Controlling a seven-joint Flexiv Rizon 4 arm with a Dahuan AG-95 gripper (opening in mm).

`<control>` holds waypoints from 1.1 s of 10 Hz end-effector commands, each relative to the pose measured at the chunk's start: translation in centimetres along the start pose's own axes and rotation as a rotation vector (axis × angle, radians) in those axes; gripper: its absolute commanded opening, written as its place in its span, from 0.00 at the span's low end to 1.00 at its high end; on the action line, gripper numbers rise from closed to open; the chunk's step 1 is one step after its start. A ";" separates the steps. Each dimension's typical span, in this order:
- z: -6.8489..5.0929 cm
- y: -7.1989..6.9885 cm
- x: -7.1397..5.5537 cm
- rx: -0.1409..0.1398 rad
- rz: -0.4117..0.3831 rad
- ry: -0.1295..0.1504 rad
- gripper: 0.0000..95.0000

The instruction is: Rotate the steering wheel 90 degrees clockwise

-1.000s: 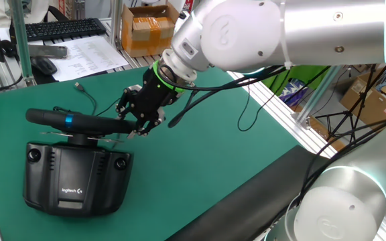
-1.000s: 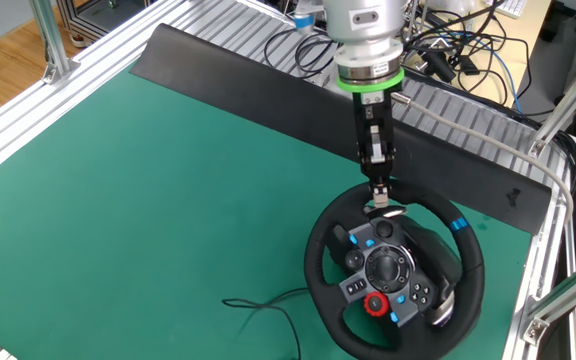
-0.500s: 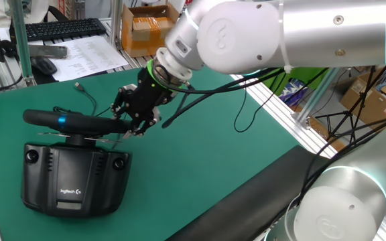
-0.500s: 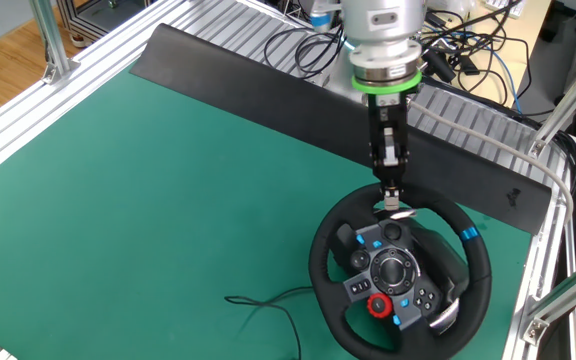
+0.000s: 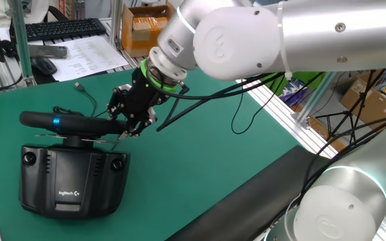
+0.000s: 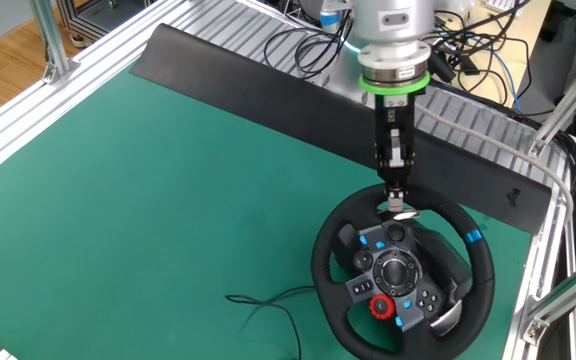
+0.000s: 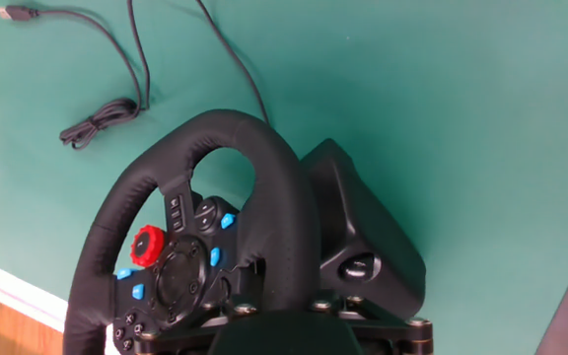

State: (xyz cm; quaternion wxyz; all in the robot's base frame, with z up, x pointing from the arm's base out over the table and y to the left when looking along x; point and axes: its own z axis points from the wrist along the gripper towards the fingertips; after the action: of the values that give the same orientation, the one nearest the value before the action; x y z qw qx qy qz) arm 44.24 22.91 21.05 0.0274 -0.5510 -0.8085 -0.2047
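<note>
The steering wheel [image 5: 72, 122] is black and shows edge-on as a padded bar with a blue stripe, above its base box [image 5: 72, 182]. The other fixed view shows the steering wheel [image 6: 333, 300] face-on, with a red knob and blue buttons on its hub. My gripper [image 5: 127, 124] is shut on the right end of the rim there. Seen from the other side, my gripper [image 6: 397, 205] points down at a slant onto the far part of the rim. In the hand view the steering wheel [image 7: 284, 227] rim runs down between my gripper [image 7: 276, 318] fingers at the bottom edge.
A thin black cable [image 6: 268, 305] lies on the green mat beside the wheel, its coiled end [image 7: 97, 123] further off. A long black strip [image 6: 268, 85] borders the mat. A keyboard [image 5: 59, 28], a mouse [image 5: 43, 65] and a cardboard box [image 5: 146, 27] lie beyond the mat. Frame posts [image 6: 558, 120] stand at the corner.
My gripper has moved along with the rim. The blue stripe has gone round clockwise, and the wheel unit has slid slightly with it.
</note>
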 end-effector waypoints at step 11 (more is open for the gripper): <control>0.2 0.5 2.4 -0.039 0.130 -0.135 0.00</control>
State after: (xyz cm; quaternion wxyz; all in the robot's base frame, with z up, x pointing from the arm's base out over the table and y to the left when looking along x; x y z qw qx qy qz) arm 43.77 25.07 21.86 -0.0241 -0.6136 -0.7683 -0.1808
